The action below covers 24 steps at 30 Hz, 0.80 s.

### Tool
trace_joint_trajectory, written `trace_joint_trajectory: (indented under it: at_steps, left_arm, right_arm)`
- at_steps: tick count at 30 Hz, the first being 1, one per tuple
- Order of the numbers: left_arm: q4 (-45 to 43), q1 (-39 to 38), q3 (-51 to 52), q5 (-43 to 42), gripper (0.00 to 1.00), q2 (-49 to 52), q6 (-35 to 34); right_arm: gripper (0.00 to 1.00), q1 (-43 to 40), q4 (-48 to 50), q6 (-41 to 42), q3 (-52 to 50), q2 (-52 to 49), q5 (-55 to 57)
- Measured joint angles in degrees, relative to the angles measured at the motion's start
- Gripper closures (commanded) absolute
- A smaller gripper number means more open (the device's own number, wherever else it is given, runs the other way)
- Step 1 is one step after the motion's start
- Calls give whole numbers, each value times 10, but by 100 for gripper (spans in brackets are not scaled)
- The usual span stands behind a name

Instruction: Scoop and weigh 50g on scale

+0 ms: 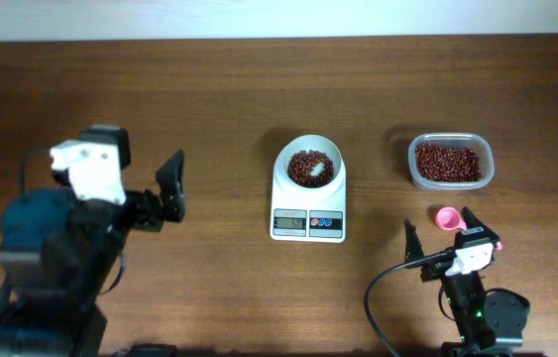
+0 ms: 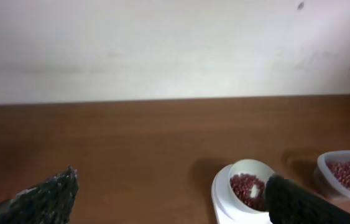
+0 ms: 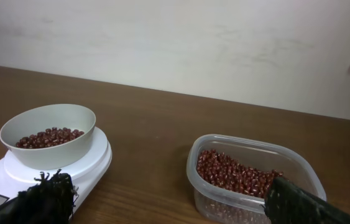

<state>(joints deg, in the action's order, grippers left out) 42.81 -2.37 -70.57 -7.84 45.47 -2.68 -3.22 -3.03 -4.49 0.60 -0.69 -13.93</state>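
The white scale point(image 1: 282, 195) stands mid-table, its round bowl point(image 1: 310, 149) holding dark red-brown beans point(image 1: 305, 167). A pink scoop point(image 1: 446, 217) lies on the table below the clear tub point(image 1: 450, 140), seen from overhead between the fingers of my right gripper point(image 1: 438, 223); the right wrist view does not show it. That gripper point(image 3: 168, 180) is open and holds nothing, facing the scale point(image 3: 97, 163) and the tub point(image 3: 224, 142). My left gripper point(image 1: 171, 190) hangs open and empty well left of the scale. In its wrist view point(image 2: 171, 177) the bowl point(image 2: 249, 169) shows beside the right finger.
The clear tub holds more beans point(image 1: 448, 162) at the right, also seen as beans point(image 3: 237, 172) from the right wrist. Bare brown tabletop lies between the left arm and the scale. A pale wall stands behind the table's far edge.
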Motion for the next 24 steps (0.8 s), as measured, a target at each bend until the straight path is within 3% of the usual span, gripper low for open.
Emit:
trace_joint_trajectory:
  at_steps: [15, 24]
  left_arm:
    - [-93, 0, 144, 6, 1, -251, -22]
    - [-93, 0, 171, 21, 1, -269, -32]
  right_arm:
    - [1, 0, 0, 0, 0, 0, 0]
    - [1, 0, 0, 0, 0, 0, 0]
